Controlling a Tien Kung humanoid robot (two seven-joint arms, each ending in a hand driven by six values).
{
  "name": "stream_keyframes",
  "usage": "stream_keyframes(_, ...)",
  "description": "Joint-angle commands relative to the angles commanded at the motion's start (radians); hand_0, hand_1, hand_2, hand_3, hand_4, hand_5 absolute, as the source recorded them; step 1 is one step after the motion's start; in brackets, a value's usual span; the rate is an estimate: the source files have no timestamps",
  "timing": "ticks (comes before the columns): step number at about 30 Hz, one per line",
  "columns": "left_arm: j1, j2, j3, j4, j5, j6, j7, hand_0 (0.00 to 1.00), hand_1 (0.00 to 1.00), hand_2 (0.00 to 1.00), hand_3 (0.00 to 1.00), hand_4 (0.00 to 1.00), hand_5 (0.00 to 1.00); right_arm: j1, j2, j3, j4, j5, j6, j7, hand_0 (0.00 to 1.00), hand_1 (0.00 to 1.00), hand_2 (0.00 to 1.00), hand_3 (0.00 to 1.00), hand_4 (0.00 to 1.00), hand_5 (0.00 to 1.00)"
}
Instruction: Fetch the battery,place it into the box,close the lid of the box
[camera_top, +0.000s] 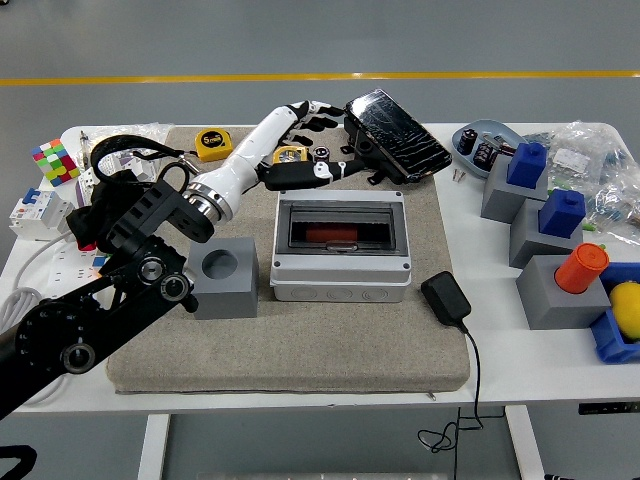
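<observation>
The grey box (343, 282) sits mid-mat with its dark see-through lid (344, 226) lying flat and shut on it. A red battery (330, 234) shows inside through the lid. My left hand (318, 140) is raised behind the box, over the yellow tape measure (291, 160). Its fingers are spread and hold nothing. It is clear of the box. The right arm is out of view.
A grey block with a round hole (222, 277) stands left of the box. A black glossy device (396, 136) leans behind it, with a small dark cylinder (321, 155) nearby. A black adapter (447, 298) with its cable lies to the right. Grey blocks with blue tops (528, 180) crowd the right side.
</observation>
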Motion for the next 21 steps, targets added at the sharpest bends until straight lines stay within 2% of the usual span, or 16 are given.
stream_keyframes(3,0.063,0.023,-0.075,-0.019,-0.082,0.045,-0.073,0.607,0.777,0.738,0.789,0.998,0.523,-0.001,0.001,0.004,0.000,-0.003,0.000,0.000,0.669,0.659,0.622,0.532,0.902,0.492)
stream_keyframes(6,0.112,0.039,-0.136,-0.028,-0.151,0.062,-0.128,0.608,0.769,0.731,0.771,0.998,0.525,-0.002,0.001,0.008,-0.001,-0.003,0.001,0.000,0.669,0.659,0.622,0.532,0.902,0.492)
stream_keyframes(14,0.235,0.065,-0.283,-0.050,-0.265,0.066,-0.224,0.606,0.762,0.724,0.764,0.998,0.518,-0.004,0.003,0.019,-0.001,-0.012,0.001,0.000,0.669,0.660,0.622,0.533,0.902,0.493)
stream_keyframes(21,0.319,0.078,-0.393,-0.072,-0.350,0.067,-0.292,0.602,0.755,0.707,0.751,0.998,0.501,-0.003,0.002,0.033,0.000,-0.020,0.002,-0.001,0.669,0.659,0.622,0.532,0.903,0.493)
